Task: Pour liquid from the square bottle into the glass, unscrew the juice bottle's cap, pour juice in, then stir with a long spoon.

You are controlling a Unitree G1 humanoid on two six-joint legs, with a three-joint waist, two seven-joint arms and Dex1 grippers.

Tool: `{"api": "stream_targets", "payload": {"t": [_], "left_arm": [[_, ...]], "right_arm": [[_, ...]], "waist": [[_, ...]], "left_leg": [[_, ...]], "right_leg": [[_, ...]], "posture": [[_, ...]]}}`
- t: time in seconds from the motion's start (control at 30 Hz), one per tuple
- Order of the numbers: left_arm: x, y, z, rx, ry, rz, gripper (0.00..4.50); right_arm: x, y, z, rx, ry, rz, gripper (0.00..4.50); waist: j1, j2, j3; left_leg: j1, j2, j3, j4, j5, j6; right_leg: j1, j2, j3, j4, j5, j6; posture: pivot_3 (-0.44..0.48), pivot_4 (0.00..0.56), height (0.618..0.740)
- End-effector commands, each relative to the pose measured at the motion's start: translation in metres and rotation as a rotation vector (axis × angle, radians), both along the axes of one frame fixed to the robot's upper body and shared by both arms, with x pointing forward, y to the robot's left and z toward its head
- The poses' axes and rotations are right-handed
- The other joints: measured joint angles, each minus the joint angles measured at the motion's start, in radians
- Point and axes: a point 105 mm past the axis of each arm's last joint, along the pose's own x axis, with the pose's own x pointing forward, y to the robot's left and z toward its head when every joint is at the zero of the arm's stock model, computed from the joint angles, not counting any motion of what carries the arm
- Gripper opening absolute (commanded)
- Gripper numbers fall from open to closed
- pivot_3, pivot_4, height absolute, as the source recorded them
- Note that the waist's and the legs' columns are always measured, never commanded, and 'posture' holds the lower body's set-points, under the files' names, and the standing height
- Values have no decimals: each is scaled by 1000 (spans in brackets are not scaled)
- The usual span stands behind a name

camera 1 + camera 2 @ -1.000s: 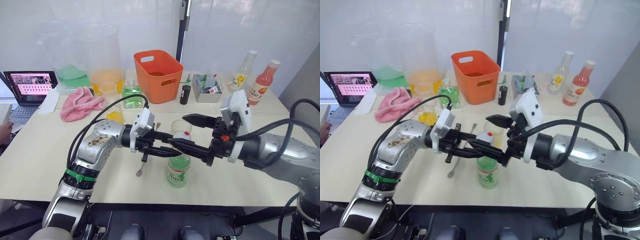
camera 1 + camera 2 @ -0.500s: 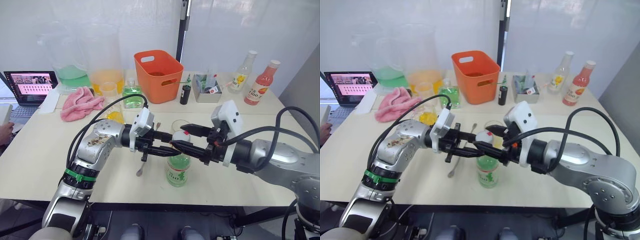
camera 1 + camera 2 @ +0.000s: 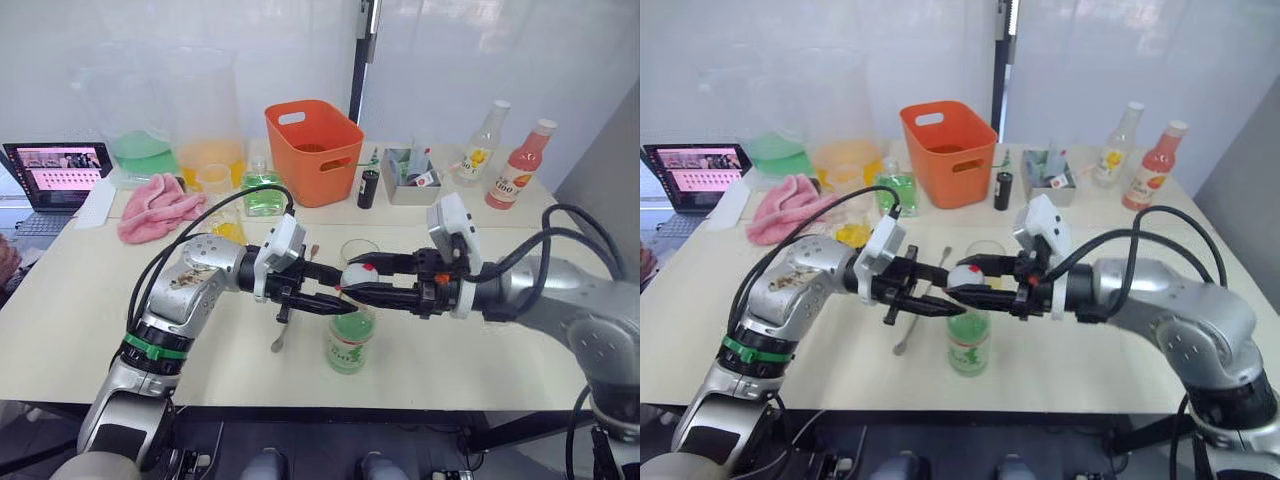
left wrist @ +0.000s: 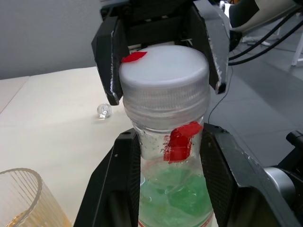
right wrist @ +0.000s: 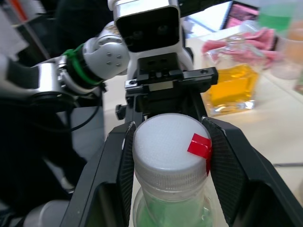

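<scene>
Two grippers meet on the juice bottle (image 3: 349, 338), which stands upright near the table's (image 3: 500, 350) front edge, long axis vertical, neck up. The juice bottle's cap (image 5: 169, 144) is on the neck, white w/ a red mark. Left gripper (image 4: 173, 156) comes in from the robot's left, fingers (image 4: 122, 176) closed against both sides of the neck just under the cap. Right gripper (image 5: 169, 146) comes in from the right, one level higher, its fingers (image 5: 226, 164) pressed on either side of the cap. Both arms lie roughly level, pointing at each other.

The glass (image 3: 361, 252) stands just behind the bottle, upright. The long spoon (image 3: 281, 337) lies flat on the table below the left gripper, bowl end toward the front edge, handle running away under the arm. The square bottle (image 5: 231, 89), yellow liquid, stands behind the left arm. Further back: orange bin (image 3: 314, 150), pink cloth (image 3: 157, 207), green square bottle (image 3: 262, 190), laptop (image 3: 58, 170) at far left.
</scene>
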Motion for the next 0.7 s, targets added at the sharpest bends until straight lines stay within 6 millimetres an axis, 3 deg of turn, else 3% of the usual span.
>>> {"api": "stream_targets", "payload": {"t": [0.03, 0.2, 0.53, 0.6, 0.7], "left_arm": [[6, 7, 5, 13, -45, 28, 1508], [9, 9, 7, 13, -60, 46, 1508], [13, 10, 8, 3, -67, 73, 1508], [12, 10, 8, 1, -65, 71, 1508], [12, 9, 9, 1, -63, 69, 1508]], "right_arm": [[1, -5, 19, -2, -30, 251, 1699], [14, -6, 19, -55, -50, 308, 1699], [7, -1, 14, -78, -77, 308, 1699], [6, -1, 14, -72, -72, 304, 2726], [5, 2, 18, -54, -87, 290, 3674]], "waist": [[0, 0, 0], [9, 0, 0], [10, 0, 0], [9, 0, 0], [8, 0, 0]], "left_leg": [[0, 0, 1, 0, 0, 0], [-1, -1, 0, 1, -1, 1], [-3, -2, -5, 1, -1, 1], [-3, -2, -5, 1, -1, 1], [-3, -2, -5, 1, -1, 1]], "right_leg": [[0, 0, 0, 0, 0, 0], [-1, 0, 0, 3, 0, 0], [-2, -2, -1, 5, 0, 0], [-2, -2, -1, 5, 0, 0], [-1, -1, -1, 5, 0, 0]], "posture": [[0, 150, 739], [0, 150, 739], [0, 150, 739], [0, 150, 739], [0, 150, 739]]}}
